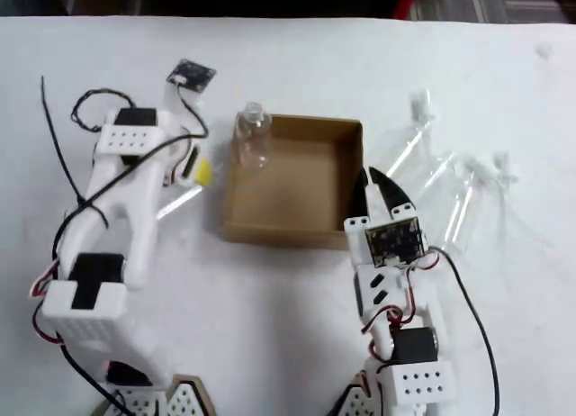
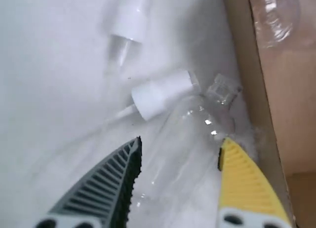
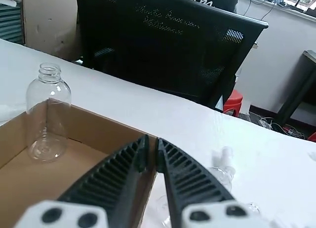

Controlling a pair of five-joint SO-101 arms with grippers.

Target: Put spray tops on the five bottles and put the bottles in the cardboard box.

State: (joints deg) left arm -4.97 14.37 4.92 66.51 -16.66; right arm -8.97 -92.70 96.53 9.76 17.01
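Note:
My left gripper (image 2: 180,144) (image 1: 196,175) is open just left of the cardboard box (image 1: 297,220), its grey and yellow fingers on either side of a clear bottle (image 2: 190,132) lying capless on the table. A white spray top (image 2: 160,95) rests against that bottle's neck, and another spray top (image 2: 131,23) lies farther off. One uncapped bottle (image 1: 254,135) (image 3: 47,114) stands upright in the box's far left corner. My right gripper (image 1: 380,186) (image 3: 152,151) is shut and empty over the box's right wall (image 3: 143,188).
Right of the box lie several clear bottles (image 1: 459,209) and loose white spray tops (image 1: 490,168) in a heap. Black cables (image 1: 85,105) trail beside the left arm. A black chair (image 3: 168,45) stands beyond the table's far edge.

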